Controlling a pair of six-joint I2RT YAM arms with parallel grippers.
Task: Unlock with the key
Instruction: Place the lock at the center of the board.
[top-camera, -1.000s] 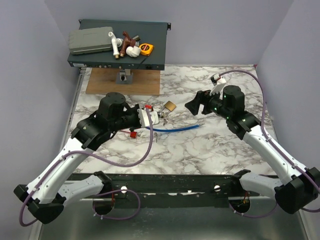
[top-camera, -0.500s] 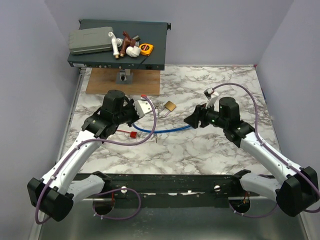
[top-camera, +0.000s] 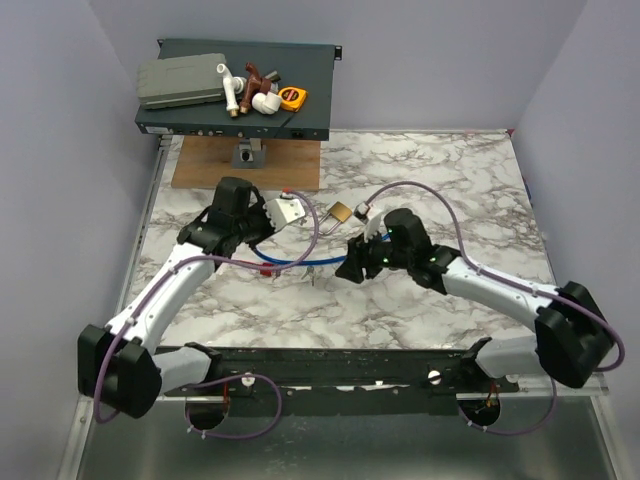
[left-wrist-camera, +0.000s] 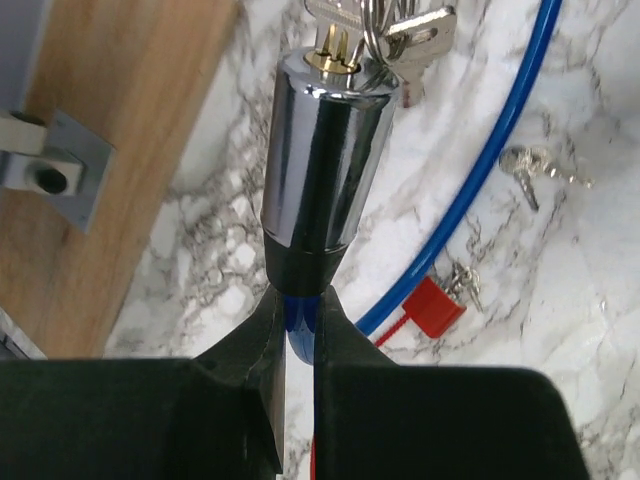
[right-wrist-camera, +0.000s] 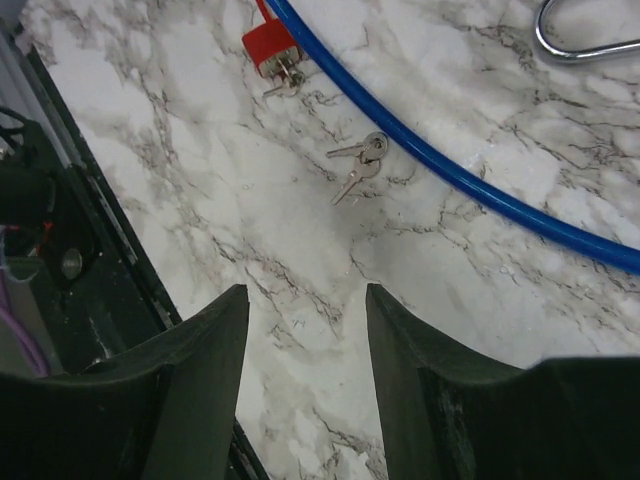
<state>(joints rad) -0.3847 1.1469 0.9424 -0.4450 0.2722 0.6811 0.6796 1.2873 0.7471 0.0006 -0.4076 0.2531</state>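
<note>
Right gripper (right-wrist-camera: 305, 340) has swung in toward the small red cable lock on the table (right-wrist-camera: 480, 300), jaws apart and empty; left gripper (left-wrist-camera: 298, 320) clamps the cable lock (left-wrist-camera: 325, 170). Key not yet picked up.

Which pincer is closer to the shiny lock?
Left. The left pincer is shut on the cable right at the base of the lock; the right pincer hangs open, well away over the table.

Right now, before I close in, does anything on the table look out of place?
Yes. A key ring already hangs from the blue cable lock held in the left end effector, while a small red cable lock and a loose pair of keys lie scattered on the marble.
</note>
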